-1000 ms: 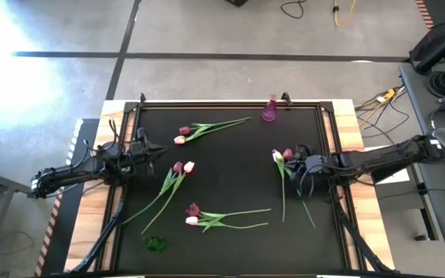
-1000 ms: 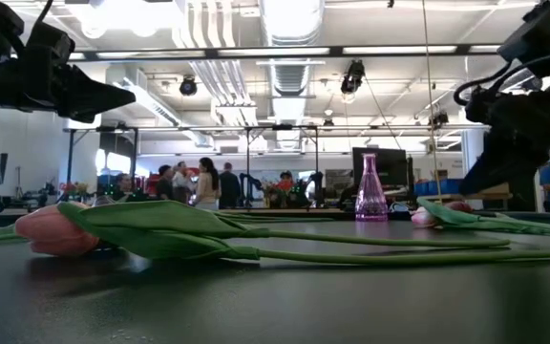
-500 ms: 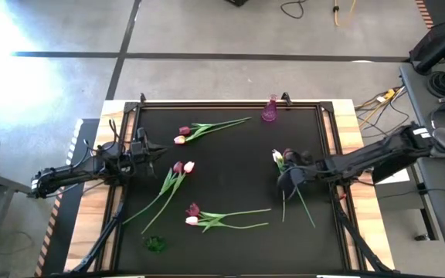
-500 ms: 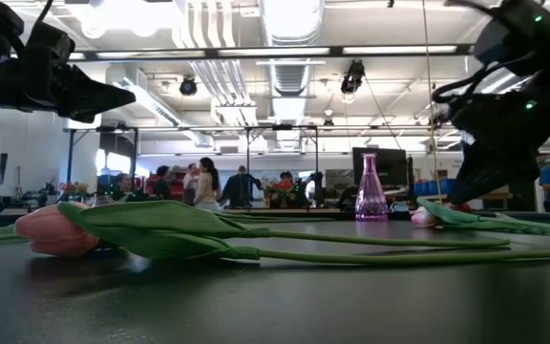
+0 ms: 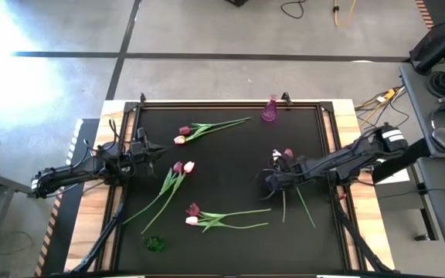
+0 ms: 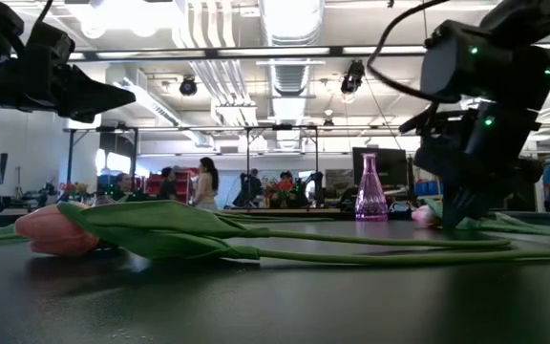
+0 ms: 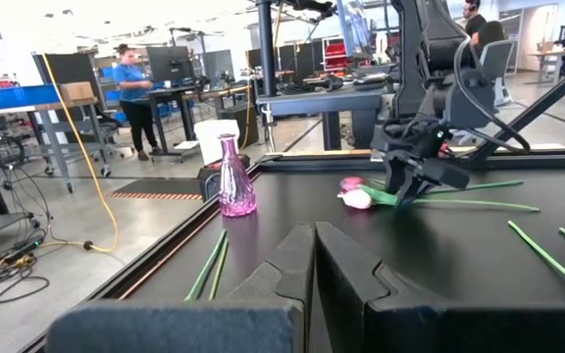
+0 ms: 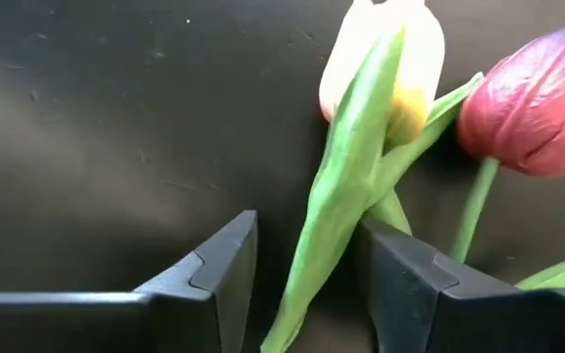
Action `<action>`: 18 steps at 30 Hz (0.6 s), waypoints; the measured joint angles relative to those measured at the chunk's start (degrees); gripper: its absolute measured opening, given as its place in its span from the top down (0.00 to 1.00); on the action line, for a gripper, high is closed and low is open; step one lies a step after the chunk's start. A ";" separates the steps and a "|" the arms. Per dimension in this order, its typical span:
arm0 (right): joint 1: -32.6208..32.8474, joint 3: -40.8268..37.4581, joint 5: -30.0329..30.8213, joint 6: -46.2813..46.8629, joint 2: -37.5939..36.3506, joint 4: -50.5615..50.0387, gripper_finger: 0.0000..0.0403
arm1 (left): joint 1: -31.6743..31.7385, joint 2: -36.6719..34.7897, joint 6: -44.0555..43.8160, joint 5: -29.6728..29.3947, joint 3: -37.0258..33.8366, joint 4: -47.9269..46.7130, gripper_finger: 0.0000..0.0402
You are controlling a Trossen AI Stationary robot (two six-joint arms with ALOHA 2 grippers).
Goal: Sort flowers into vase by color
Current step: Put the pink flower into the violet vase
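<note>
A pale tulip [image 8: 385, 59] and a magenta tulip [image 8: 542, 98] lie side by side on the black mat at the table's right [image 5: 282, 156]. My right gripper [image 8: 307, 227] is tipped down over them [image 5: 270, 176]. It is open, one finger on each side of the pale tulip's long leaf [image 8: 336, 196]; the magenta stem lies outside the fingers. Three more tulip pairs lie at the far side [image 5: 184, 135], left of centre [image 5: 182, 167] and the near side [image 5: 193, 215]. My left gripper [image 5: 157, 152] hangs shut above the mat's left side, holding nothing [image 7: 314, 257]. My right gripper comes from above, pointing down, its fingers [image 8: 226, 265] across the pale tulip's leaf just below the head. Whether either finger touches the leaf or the stem, I cannot tell. The tulip lies flat on the mat.
A pink glass vase [image 5: 270, 110] stands at the mat's far edge, seen also in the low view [image 6: 370, 189]. A small green vase [image 5: 155, 244] stands at the near left. A raised dark rim [image 5: 332, 139] frames the mat. People and benches show in the room beyond.
My right gripper has reached toward the table's left and come down, tipping its fingers downward, until it stands over the pale tulip beside the magenta one. The flowers lie where they were.
</note>
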 joint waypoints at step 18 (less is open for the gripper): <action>-2.04 12.62 10.02 -15.71 -6.36 -4.97 0.96 | -0.01 0.01 0.00 0.01 -0.01 -0.01 1.00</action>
